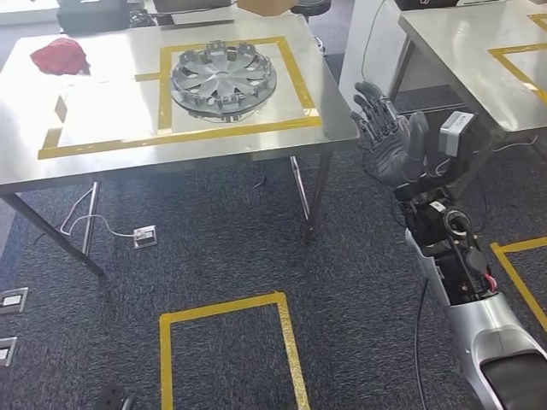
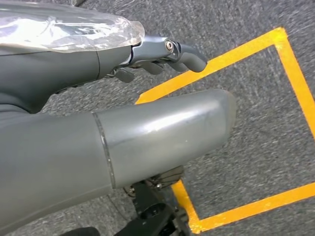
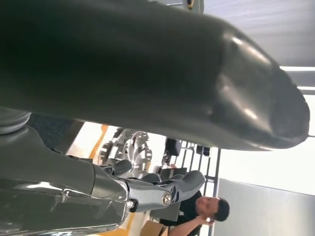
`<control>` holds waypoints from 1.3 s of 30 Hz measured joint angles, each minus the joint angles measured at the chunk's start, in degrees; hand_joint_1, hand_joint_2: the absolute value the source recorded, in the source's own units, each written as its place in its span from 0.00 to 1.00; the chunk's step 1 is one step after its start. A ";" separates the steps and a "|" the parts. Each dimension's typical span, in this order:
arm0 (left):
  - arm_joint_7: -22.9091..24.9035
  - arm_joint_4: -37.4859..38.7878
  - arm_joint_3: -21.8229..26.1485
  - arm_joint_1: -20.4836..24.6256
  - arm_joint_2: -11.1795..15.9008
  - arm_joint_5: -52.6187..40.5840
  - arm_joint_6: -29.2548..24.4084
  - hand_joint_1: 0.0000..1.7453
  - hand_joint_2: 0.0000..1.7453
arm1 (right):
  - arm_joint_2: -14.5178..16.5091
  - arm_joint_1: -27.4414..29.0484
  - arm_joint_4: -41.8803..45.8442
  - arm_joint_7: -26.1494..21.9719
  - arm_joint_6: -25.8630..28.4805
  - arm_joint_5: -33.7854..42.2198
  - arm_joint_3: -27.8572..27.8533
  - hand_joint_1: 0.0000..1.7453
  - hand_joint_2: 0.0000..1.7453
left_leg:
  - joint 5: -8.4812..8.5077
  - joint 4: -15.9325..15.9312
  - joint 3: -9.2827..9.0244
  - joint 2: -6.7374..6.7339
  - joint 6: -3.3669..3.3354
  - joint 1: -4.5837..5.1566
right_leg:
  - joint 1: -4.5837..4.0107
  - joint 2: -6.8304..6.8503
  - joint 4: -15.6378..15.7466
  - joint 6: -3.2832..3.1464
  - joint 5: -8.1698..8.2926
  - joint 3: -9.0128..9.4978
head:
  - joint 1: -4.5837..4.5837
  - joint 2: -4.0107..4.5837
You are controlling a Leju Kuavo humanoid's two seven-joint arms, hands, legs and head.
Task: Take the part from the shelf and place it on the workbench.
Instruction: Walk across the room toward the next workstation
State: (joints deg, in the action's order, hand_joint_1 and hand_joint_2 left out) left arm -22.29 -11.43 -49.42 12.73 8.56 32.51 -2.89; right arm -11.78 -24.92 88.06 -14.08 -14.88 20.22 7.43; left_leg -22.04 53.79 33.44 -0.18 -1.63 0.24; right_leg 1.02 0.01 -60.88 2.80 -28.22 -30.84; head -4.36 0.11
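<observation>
Resting flat on the tabletop [image 1: 193,145], your part [image 1: 223,80], a silver wheel cover, lies inside the yellow tape rectangle [image 1: 238,126] while both hands hold nothing.

From the head view you see the right hand [image 1: 391,137] raised beside the tabletop's near corner, fingers spread and empty, well apart from the part; a red cloth [image 1: 60,56] lies at the far left of the surface, and a yellow tape square [image 1: 226,342] marks the carpet below. In the left wrist view your left hand [image 2: 159,54] hangs over grey carpet and yellow tape, fingers loosely extended, gripping nothing. In the right wrist view the right hand's fingers [image 3: 178,184] stand apart, the part visible beyond them, with a person [image 3: 200,214] further back.
</observation>
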 joint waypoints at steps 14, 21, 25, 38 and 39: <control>0.08 0.00 0.00 -0.55 -0.04 0.09 -0.11 0.00 0.00 | 0.17 0.78 0.40 0.17 0.60 -0.35 0.15 0.00 0.00 | -6.72 13.29 3.00 0.12 3.91 -1.12 | 0.43 0.13 6.29 -2.27 5.14 -1.97 | 1.46 0.00; 0.02 0.00 0.00 -0.44 -0.08 0.07 -0.11 0.00 0.00 | 0.21 1.11 1.35 0.34 0.98 -0.49 0.01 0.00 0.00 | -3.26 0.02 -3.98 0.49 1.52 -0.69 | 0.52 -0.03 5.94 0.16 6.33 -3.35 | 1.12 0.00; -0.04 0.00 0.00 -0.45 -0.15 -0.07 -0.09 0.00 0.00 | 0.21 1.68 1.63 0.75 1.26 -0.92 -0.36 0.00 0.00 | -1.79 -0.23 -2.28 0.24 -0.20 -0.52 | 0.48 0.00 -6.31 0.46 -2.71 -7.53 | 0.14 0.00; 0.04 0.00 0.00 -0.51 -0.36 -0.12 0.00 0.00 0.00 | 0.21 2.11 2.89 1.32 1.54 -0.97 -0.71 0.00 0.00 | -1.76 3.44 2.20 0.31 2.29 0.02 | -0.18 0.31 7.70 -2.74 2.67 2.53 | -0.75 0.00; 0.05 0.00 0.00 -0.49 -0.31 -0.12 0.00 0.00 0.00 | 0.21 2.09 2.92 1.33 1.53 -0.97 -0.70 0.00 0.00 | -4.36 6.82 3.57 0.33 2.65 -0.20 | -0.04 0.41 7.84 -2.95 3.20 2.09 | -0.32 0.00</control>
State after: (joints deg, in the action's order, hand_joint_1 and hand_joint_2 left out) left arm -22.24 -11.43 -49.42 12.24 8.25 32.39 -2.89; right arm -11.56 -22.82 90.98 -12.74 -13.35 19.25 6.73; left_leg -26.40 60.60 37.01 0.15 1.02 0.04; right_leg 0.97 0.41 -53.04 -0.14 -25.03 -28.75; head -4.68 0.11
